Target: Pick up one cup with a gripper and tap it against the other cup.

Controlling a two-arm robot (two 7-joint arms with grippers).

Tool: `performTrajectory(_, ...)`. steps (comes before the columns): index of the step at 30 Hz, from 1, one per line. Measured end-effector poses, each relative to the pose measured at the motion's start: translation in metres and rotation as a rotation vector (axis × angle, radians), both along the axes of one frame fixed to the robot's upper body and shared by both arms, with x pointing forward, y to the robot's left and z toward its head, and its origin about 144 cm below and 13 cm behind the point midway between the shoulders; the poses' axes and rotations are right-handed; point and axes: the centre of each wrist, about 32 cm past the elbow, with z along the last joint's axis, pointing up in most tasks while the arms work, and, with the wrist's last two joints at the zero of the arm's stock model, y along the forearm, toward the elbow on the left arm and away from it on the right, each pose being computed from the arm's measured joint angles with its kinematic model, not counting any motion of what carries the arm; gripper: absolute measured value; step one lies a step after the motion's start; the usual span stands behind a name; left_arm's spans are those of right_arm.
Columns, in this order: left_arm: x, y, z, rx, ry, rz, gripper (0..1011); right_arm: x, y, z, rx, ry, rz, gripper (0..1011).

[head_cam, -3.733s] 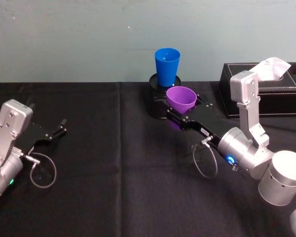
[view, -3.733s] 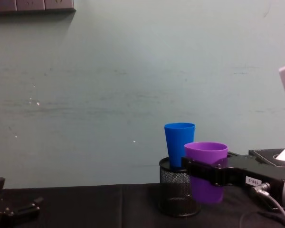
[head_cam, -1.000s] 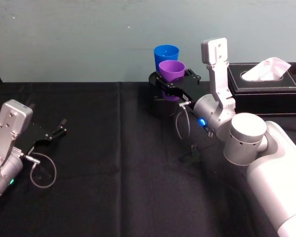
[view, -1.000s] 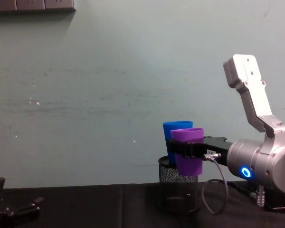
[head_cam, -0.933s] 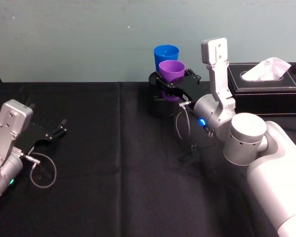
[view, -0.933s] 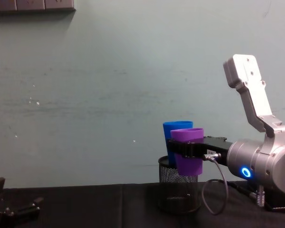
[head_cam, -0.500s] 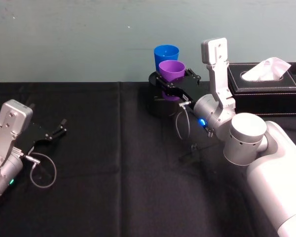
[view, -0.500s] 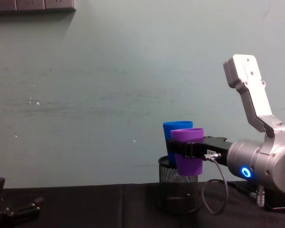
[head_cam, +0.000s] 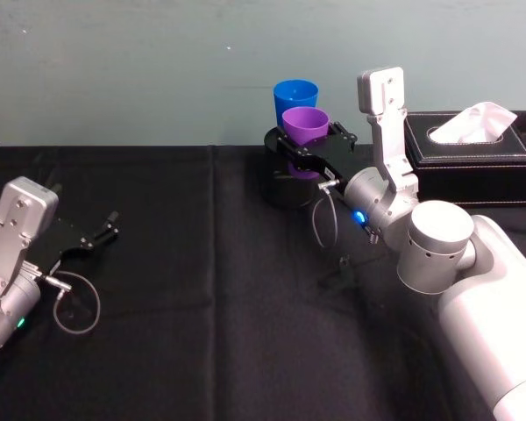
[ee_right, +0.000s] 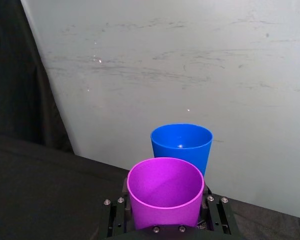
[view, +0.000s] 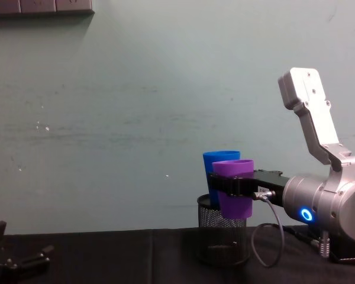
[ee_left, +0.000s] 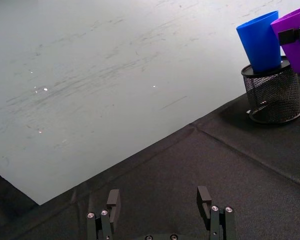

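Observation:
The purple cup (head_cam: 304, 125) hangs upright in the air, with my right gripper (head_cam: 311, 140) shut around its middle. Right behind it the blue cup (head_cam: 295, 95) stands in a black mesh pen holder (head_cam: 280, 180). From the chest, the purple cup (view: 234, 192) overlaps the blue cup (view: 216, 158) at rim height; whether they touch I cannot tell. In the right wrist view the purple cup (ee_right: 165, 192) sits between the fingers (ee_right: 112, 217), with the blue cup (ee_right: 181, 145) just beyond. My left gripper (head_cam: 101, 232) rests open and low at the table's left.
A black tissue box (head_cam: 473, 162) with a white tissue sticking out stands at the back right, beside the right arm. The table is covered in black cloth (head_cam: 202, 289), and a pale wall rises close behind the cups.
Since 3.7 s ago the right arm has carried the purple cup back against the blue cup. Over the last second nothing has visibly moved.

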Motion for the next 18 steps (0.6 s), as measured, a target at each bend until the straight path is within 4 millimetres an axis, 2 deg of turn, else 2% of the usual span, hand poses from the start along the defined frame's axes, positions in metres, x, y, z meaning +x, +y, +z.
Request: performTrajectory(18,0.0,0.0,0.0,0.0,0.0,0.0,1000,0.0,0.0,0.0,0.0,0.0,0.0,731)
